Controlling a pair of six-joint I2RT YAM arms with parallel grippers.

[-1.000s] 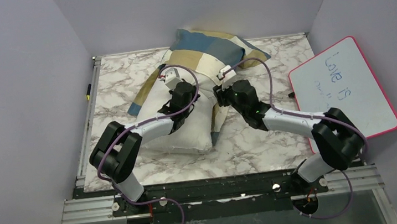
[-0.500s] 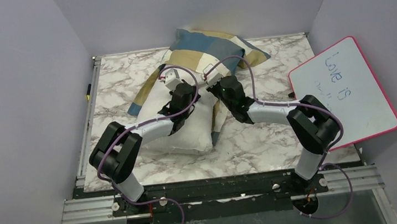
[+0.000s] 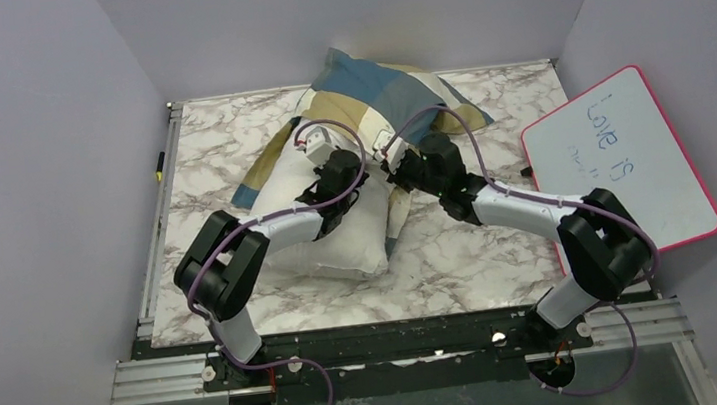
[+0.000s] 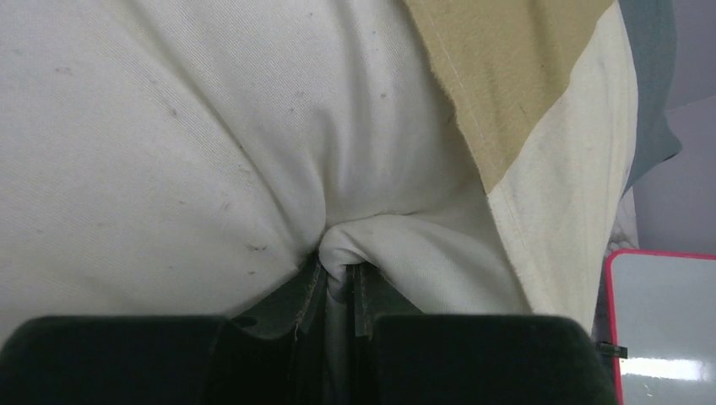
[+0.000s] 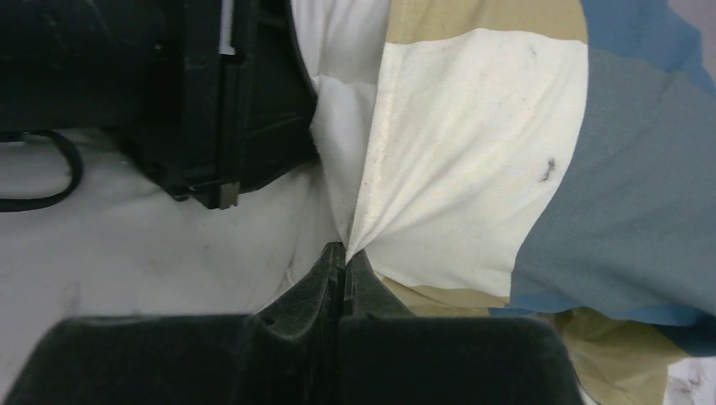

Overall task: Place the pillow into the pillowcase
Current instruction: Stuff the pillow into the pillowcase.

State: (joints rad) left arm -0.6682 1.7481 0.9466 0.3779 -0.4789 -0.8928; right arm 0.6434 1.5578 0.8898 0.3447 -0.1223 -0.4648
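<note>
Pillow (image 3: pixel 337 247): lay plump and off-white on the marble table (image 3: pixel 219 157), a little left of the middle of the overhead view. Its near end was bare. Its far end ran under the pillowcase.
Pillowcase (image 3: pixel 392 83): sat bunched over the far end of the pillow at the upper middle of the frame, in blue, tan and cream blocks. One flap trailed down the pillow's right side, and a corner reached toward the right.
Left gripper (image 4: pixel 346 283): the fingers were drawn nearly together on a small fold of the pillow's white cloth, which bulged up between them. The pillowcase's tan and cream edge showed in the upper right of the wrist view.
Right gripper (image 5: pixel 342 268): the fingers were pressed tight with no gap I could see. They pinched the edge of a cream block of the pillowcase, and creases fanned out from the tips.
Arms: both reached in from the bottom of the overhead view, and their wrists were close together over the middle of the bedding.
Whiteboard (image 3: pixel 622 160): pink-rimmed and bearing handwriting, it lay at the right edge of the frame, apart from the bedding.
</note>
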